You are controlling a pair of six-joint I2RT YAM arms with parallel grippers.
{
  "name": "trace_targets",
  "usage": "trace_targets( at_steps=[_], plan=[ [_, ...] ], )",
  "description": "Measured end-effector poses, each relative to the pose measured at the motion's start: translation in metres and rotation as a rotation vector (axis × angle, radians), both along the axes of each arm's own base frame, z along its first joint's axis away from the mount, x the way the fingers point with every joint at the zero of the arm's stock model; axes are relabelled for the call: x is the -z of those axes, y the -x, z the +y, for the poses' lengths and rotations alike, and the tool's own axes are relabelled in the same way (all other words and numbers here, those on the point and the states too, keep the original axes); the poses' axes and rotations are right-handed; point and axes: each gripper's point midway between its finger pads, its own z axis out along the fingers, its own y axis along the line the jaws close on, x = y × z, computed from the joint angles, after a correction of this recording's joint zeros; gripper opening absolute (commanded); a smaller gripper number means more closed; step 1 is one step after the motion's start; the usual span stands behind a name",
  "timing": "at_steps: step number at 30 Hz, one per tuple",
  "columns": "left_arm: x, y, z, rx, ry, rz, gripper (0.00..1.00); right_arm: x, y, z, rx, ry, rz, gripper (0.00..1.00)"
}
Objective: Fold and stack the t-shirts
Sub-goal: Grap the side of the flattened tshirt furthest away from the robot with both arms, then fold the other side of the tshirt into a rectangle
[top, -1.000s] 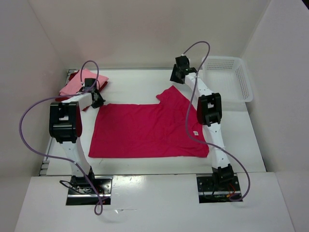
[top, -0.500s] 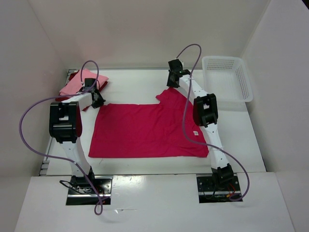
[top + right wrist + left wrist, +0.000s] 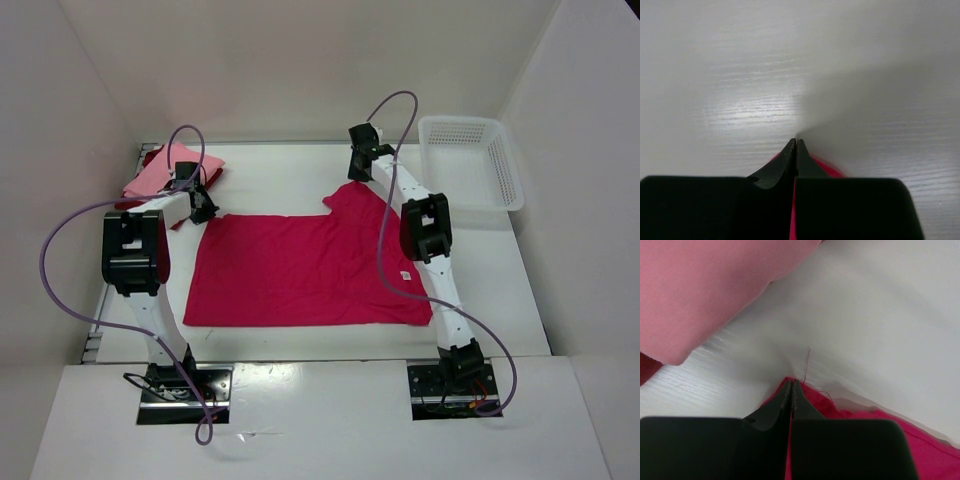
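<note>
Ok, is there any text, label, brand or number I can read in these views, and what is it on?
No text is readable in any view.
Small white tag on the crimson t-shirt: too small to read in the top view.
Both wrist views: only cloth, table and finger tips, no lettering.

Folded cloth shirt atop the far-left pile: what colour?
The folded shirt is light pink; left wrist view shows it best.
</note>
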Motion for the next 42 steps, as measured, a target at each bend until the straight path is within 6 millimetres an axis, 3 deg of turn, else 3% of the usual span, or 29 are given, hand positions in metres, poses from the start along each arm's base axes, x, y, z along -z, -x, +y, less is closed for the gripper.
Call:
trace_targets(
  at_steps=[4,7,13,16,19,25,32,39,42],
  plan=[
    [-0.006,0.000,-0.001,0.003,0.010,-0.014,0.00,-0.003,0.016,-0.005,-0.001,0.011,0.035,0.00],
    [-0.023,0.003,0.000,0.000,0.015,-0.046,0.00,-0.021,0.039,-0.013,-0.002,0.016,0.061,0.00],
    [-0.066,0.005,0.008,-0.006,0.001,-0.144,0.00,-0.097,0.103,-0.035,0.003,-0.013,0.022,0.00],
    [-0.073,0.018,0.011,-0.013,0.005,-0.153,0.00,-0.130,0.136,-0.047,0.019,-0.036,-0.015,0.00],
    [-0.073,0.030,0.015,-0.023,0.012,-0.151,0.00,-0.148,0.170,-0.057,0.028,-0.056,-0.037,0.00],
    [-0.078,0.057,0.017,-0.032,0.028,-0.145,0.00,-0.147,0.238,-0.069,0.032,-0.098,0.002,0.00],
    [-0.071,0.097,0.020,-0.055,0.064,-0.112,0.00,-0.110,0.312,-0.080,0.056,-0.125,0.176,0.01],
    [-0.055,0.121,0.021,-0.070,0.099,-0.045,0.00,-0.094,0.347,-0.082,0.084,-0.137,0.315,0.01],
    [-0.051,0.127,0.021,-0.075,0.114,-0.025,0.04,-0.086,0.368,-0.085,0.086,-0.136,0.372,0.05]
  ],
)
